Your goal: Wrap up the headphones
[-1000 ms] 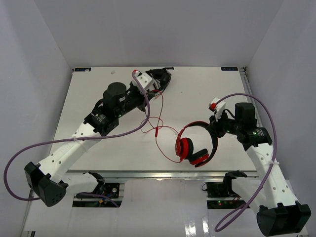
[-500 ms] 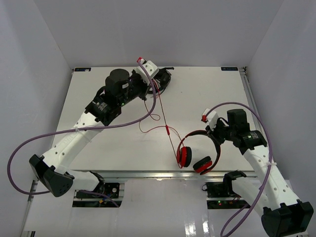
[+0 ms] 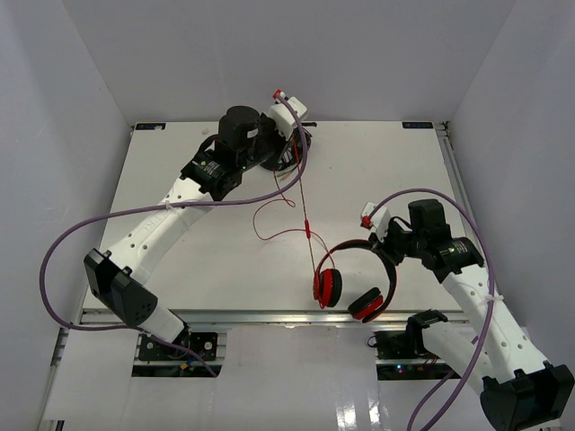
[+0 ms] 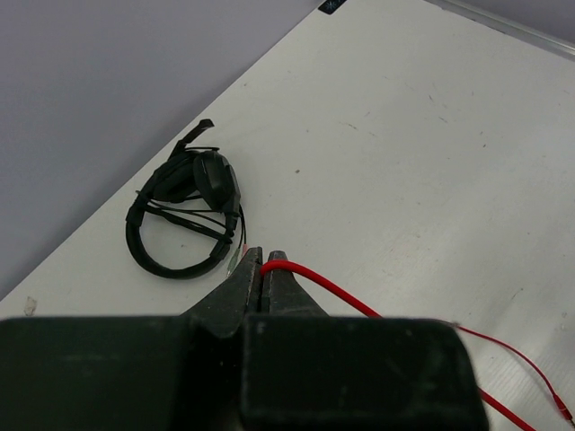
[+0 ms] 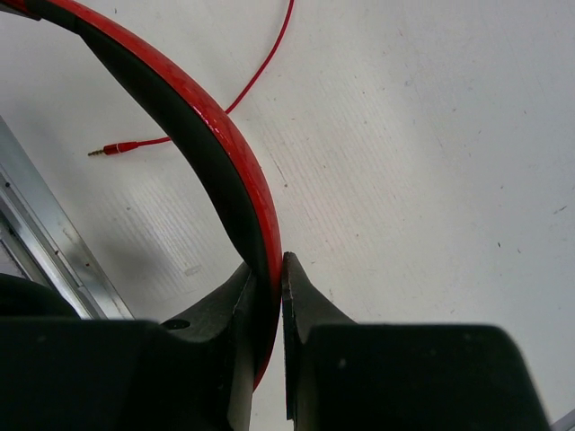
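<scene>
The red headphones (image 3: 355, 277) with black lining hang at the table's front right, ear cups toward the front edge. My right gripper (image 3: 388, 241) is shut on their headband (image 5: 220, 153); in the right wrist view the gripper (image 5: 269, 265) pinches the band. The thin red cable (image 3: 305, 202) runs from the left ear cup up to my left gripper (image 3: 292, 144) at the back centre. In the left wrist view that gripper (image 4: 264, 260) is shut on the cable (image 4: 332, 289). The plug (image 5: 117, 149) lies on the table.
Black headphones (image 4: 184, 215) with a bundled cable lie at the back of the table, under my left gripper. The metal front rail (image 3: 269, 316) edges the table. White walls close in the left, back and right.
My left gripper has moved right and toward the back, pulling the cable taut and upward. My right gripper has carried the headphones toward the front edge.
</scene>
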You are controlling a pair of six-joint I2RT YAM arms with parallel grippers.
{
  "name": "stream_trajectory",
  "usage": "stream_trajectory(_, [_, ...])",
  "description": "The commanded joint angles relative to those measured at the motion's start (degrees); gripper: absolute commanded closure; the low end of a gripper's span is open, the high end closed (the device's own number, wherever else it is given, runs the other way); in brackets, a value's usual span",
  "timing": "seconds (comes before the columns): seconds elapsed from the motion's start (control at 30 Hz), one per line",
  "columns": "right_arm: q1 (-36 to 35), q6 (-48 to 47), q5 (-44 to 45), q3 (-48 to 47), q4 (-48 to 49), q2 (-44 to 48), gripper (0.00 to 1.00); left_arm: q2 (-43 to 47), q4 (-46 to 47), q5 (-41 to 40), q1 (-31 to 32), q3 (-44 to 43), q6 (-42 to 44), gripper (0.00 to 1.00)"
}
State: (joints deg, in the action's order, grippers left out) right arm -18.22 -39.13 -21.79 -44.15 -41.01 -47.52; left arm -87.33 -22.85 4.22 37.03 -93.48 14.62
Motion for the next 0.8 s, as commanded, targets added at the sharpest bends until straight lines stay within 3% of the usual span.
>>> stream_trajectory(0.0, [-1.2, -2.6, -5.3, 0.4, -1.8, 1.6, 0.92, -0.4, 2.0, -0.1, -1.2, -3.3, -0.3, 1.0])
stream_trajectory(0.47, [-4.9, 0.1, -3.7, 2.5, 2.6, 0.2, 0.92, -4.6, 2.2, 4.3, -1.3, -8.1, -4.2, 1.0])
stream_trajectory(0.77, [-5.2, 0.1, -9.2, 1.3, 1.6, 0.8, 0.92, -5.4, 2.2, 4.6, -1.3, -5.7, -4.5, 1.0])
